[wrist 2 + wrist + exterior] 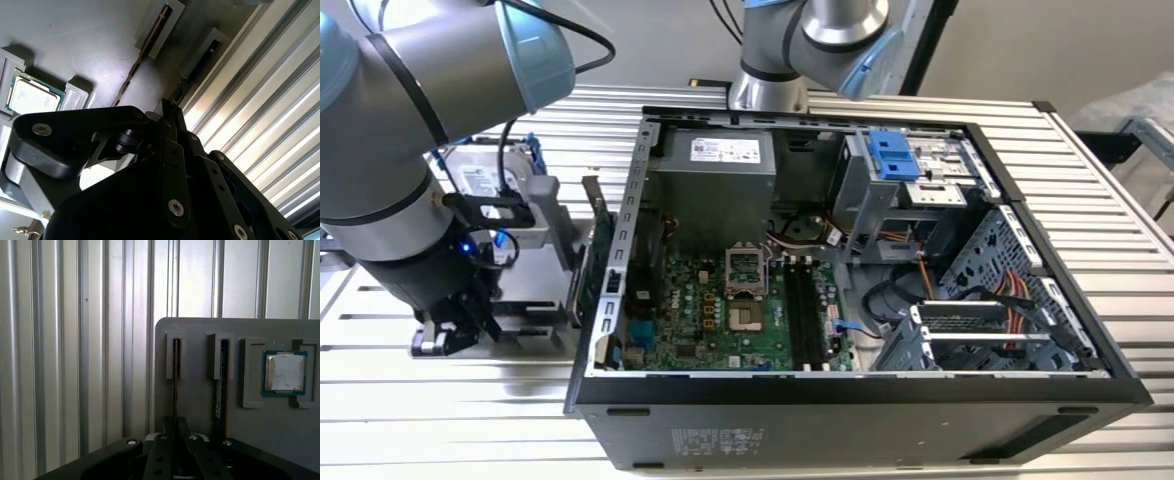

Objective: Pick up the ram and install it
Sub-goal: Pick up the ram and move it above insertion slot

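Observation:
Two thin ram sticks stand on edge in the slots of a grey holder (200,327). My gripper (176,421) is down over the ram (176,380) in the slot farther from the loose processor chip (284,371). Its fingers are pressed close on either side of that stick, which still sits in its slot. The other stick (222,380) stands free beside it. In the second wrist view the gripper (171,107) lines up with the same ram (212,49). In the exterior view the gripper (454,335) is low over the holder (520,300), to the left of the open computer case (854,400).
Inside the case lies the green motherboard (707,320) with long black slots (807,320) near its middle. A drive cage (987,330) and cables fill the case's right side. A card stands upright against the case's left wall (594,270). Everything rests on a ribbed metal table (454,420).

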### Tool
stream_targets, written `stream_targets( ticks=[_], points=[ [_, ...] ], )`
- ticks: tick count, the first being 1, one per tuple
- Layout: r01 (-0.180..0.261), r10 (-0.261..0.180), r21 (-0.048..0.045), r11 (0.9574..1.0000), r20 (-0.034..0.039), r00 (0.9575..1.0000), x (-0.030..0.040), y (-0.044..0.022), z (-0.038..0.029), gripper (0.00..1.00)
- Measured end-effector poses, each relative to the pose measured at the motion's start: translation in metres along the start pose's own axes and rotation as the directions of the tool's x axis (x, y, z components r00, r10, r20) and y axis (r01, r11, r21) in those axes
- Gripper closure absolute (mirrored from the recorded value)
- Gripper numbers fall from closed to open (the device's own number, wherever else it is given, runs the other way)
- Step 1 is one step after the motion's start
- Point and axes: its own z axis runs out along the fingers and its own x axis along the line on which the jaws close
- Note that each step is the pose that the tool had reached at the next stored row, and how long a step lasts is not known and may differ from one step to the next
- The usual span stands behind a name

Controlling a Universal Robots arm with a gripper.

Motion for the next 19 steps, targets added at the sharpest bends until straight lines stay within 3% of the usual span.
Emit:
stream_targets(
  ticks=[10, 19],
  points=[
    [0.000, 0.000, 0.0002, 1.0000, 0.0022, 1.0000, 0.0000, 0.0000, -0.0001, 1.00],
    [0.000, 0.000, 0.0000, 1.0000, 0.0020, 1.0000, -0.0001, 0.0000, -0.0072, 1.00]
  ],
)
